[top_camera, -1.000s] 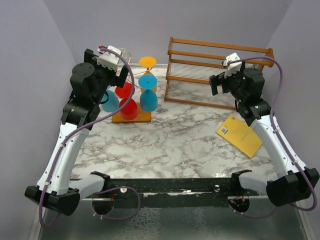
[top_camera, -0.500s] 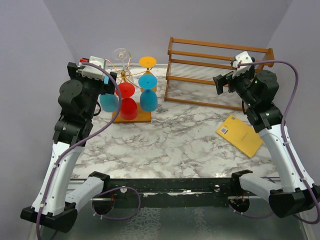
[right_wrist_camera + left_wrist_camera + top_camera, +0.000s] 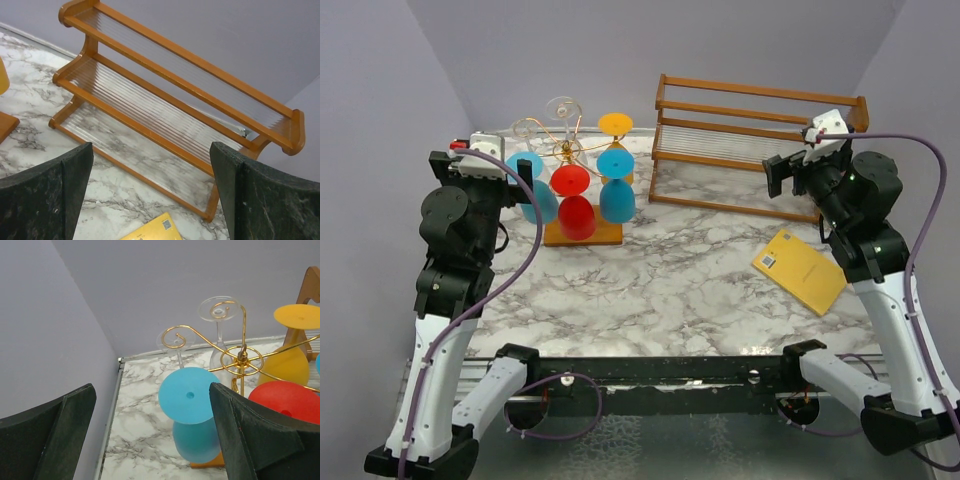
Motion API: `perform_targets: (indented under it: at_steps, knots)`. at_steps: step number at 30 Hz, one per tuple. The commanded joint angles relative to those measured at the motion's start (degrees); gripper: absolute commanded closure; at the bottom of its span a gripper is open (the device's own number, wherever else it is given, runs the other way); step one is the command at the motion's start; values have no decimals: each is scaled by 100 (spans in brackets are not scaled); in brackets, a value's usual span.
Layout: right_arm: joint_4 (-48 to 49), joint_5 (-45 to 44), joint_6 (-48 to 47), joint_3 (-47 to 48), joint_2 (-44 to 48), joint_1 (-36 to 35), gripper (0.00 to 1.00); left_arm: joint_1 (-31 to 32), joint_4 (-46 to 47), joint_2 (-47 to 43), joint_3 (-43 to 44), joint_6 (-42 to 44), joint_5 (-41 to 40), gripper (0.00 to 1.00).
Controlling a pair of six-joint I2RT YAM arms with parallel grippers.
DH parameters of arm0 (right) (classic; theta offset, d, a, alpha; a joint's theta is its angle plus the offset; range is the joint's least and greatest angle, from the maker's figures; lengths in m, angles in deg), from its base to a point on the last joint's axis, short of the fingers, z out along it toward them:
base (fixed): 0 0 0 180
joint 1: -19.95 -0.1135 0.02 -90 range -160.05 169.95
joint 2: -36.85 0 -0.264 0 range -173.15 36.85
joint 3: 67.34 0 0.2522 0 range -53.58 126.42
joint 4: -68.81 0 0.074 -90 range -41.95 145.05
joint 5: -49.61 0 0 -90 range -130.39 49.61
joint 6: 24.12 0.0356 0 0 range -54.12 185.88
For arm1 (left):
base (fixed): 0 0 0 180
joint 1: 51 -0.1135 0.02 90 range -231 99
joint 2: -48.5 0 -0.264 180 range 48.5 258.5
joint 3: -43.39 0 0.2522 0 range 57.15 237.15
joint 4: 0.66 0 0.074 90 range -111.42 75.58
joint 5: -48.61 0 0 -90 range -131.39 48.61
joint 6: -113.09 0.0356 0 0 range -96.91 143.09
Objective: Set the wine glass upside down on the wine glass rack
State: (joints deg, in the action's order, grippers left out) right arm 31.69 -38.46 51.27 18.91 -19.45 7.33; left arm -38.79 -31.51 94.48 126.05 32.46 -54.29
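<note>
Now left fingers (image 3: 50,425), right fingers (image 3: 45,185) spread, empty; wine glass (image 3: 218,310) hangs inverted on wine glass rack (image 3: 242,357).

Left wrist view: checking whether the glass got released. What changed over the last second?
The left gripper backed off the wine glass rack to the left, open and empty; two clear wine glasses hang upside down on it. The right gripper drifted right. Coloured glasses, wooden shelf and yellow booklet stayed put.

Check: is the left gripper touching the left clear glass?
Apart. In the left wrist view the left gripper is open, and the clear glass hangs beyond it on the rack, with a blue glass between the two.
</note>
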Motion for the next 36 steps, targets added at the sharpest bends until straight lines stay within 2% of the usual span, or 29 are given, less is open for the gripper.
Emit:
perform_targets:
  at_steps: [1,15,36]
  knots:
    - [-196,-239,-18,156,266,42,0,-170,-314,-47,227,-237,64,1]
    - [-109,-275,-159,-370,878,335,0,-540,-783,216,559,-461,418,1]
    - [-222,-80,-110,-440,904,564,0,-658,-1114,213,719,-324,732,1]
